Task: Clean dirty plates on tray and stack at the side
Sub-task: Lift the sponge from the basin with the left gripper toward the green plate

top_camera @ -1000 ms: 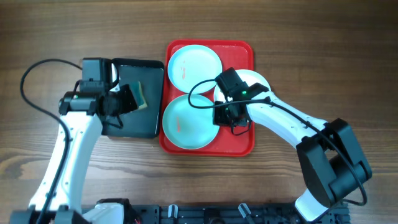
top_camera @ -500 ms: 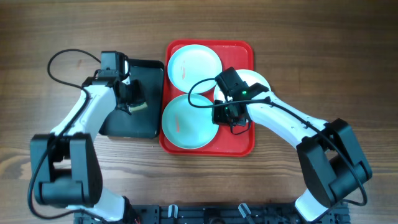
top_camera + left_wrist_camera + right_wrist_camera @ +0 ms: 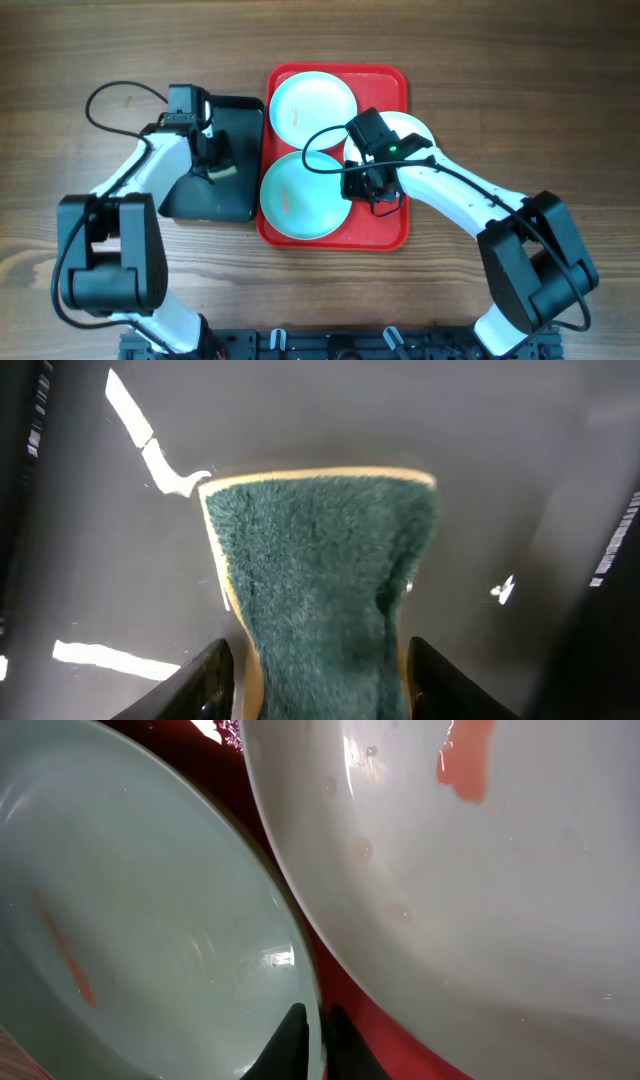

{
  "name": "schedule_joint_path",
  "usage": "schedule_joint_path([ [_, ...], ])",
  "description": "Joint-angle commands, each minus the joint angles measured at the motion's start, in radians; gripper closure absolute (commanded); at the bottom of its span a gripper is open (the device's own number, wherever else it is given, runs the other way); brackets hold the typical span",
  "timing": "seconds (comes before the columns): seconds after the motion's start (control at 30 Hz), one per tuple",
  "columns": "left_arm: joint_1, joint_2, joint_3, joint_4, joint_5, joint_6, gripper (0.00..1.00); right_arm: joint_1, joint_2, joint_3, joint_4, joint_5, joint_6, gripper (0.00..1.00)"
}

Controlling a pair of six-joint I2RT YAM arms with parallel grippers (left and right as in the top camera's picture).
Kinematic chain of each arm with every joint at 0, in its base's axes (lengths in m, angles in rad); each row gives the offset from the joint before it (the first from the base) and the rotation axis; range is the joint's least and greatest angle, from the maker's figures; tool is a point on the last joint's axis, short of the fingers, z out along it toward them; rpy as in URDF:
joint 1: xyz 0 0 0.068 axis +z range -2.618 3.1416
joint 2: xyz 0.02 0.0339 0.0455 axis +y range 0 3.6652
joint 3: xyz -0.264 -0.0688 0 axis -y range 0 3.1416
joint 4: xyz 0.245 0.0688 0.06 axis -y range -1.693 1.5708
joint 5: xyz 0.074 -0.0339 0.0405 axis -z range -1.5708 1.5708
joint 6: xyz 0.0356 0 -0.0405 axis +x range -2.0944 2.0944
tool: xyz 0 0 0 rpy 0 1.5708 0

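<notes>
left gripper [image 3: 318,660]: closing on green scouring sponge [image 3: 320,550] with yellow backing, a finger on each side.
sponge: over the middle of the small black plastic tray [image 3: 190,195]; can't tell if it touches the tray floor.
black tray: on the wooden tabletop [image 3: 100,60], left of centre, just beside the left rim of the large red rectangular plastic tray [image 3: 385,85].
right gripper [image 3: 312,1038]: pinched tight on the right rim of the front pale light-blue round plate [image 3: 300,200].
front plate: front-left corner of red tray, orange-red streak [image 3: 65,955] inside.
back pale light-blue round plate [image 3: 312,105]: back-left corner of red tray.
white round plate [image 3: 410,128]: at the red tray's right edge, overhanging the rim, partly under the right arm [image 3: 450,195]; orange-red blotch [image 3: 465,770] inside; strip of red tray shows between it and the front plate.
</notes>
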Motion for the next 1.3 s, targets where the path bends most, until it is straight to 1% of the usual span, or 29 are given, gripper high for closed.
schedule_joint_path([
  [0.0, 0.007, 0.019, -0.006, 0.008, -0.014, 0.009, 0.54, 0.005, -0.028, 0.005, 0.005, 0.006, -0.021, 0.91],
  [0.03, 0.007, 0.019, -0.006, 0.013, -0.014, 0.009, 0.59, 0.005, -0.028, 0.005, 0.005, 0.006, -0.021, 0.91],
  [0.07, 0.007, 0.019, -0.006, 0.019, -0.014, 0.009, 0.67, 0.005, -0.028, 0.005, 0.006, 0.006, -0.021, 0.91],
  [0.17, 0.007, 0.019, -0.005, 0.021, -0.008, 0.009, 0.87, 0.005, -0.028, 0.005, 0.005, 0.006, -0.021, 0.91],
  [0.27, 0.007, 0.017, -0.005, 0.013, 0.053, 0.009, 0.9, 0.005, -0.028, 0.005, 0.005, 0.006, -0.021, 0.91],
  [0.33, 0.007, 0.01, -0.003, -0.01, 0.098, 0.008, 0.96, 0.005, -0.028, 0.005, 0.005, 0.006, -0.021, 0.91],
  [0.7, 0.002, -0.082, 0.002, -0.152, 0.168, 0.019, 0.96, 0.005, -0.028, 0.005, 0.005, 0.005, -0.02, 0.91],
  [0.8, -0.031, -0.082, 0.002, -0.167, 0.171, 0.091, 0.96, 0.005, -0.028, 0.005, 0.005, 0.005, -0.021, 0.91],
  [0.93, -0.117, -0.082, 0.002, -0.176, 0.169, 0.161, 0.96, 0.005, -0.028, 0.005, 0.004, 0.005, -0.02, 0.91],
  [1.03, -0.182, -0.082, 0.002, -0.179, 0.135, 0.166, 0.96, 0.005, -0.028, 0.005, 0.003, -0.003, -0.021, 0.91],
  [1.13, -0.222, -0.082, 0.002, -0.178, 0.133, 0.166, 0.96, 0.005, -0.028, 0.005, -0.005, -0.003, -0.021, 0.91],
  [1.27, -0.23, -0.082, 0.005, -0.178, 0.128, 0.165, 0.96, 0.005, -0.028, 0.005, -0.01, -0.002, -0.022, 0.9],
])
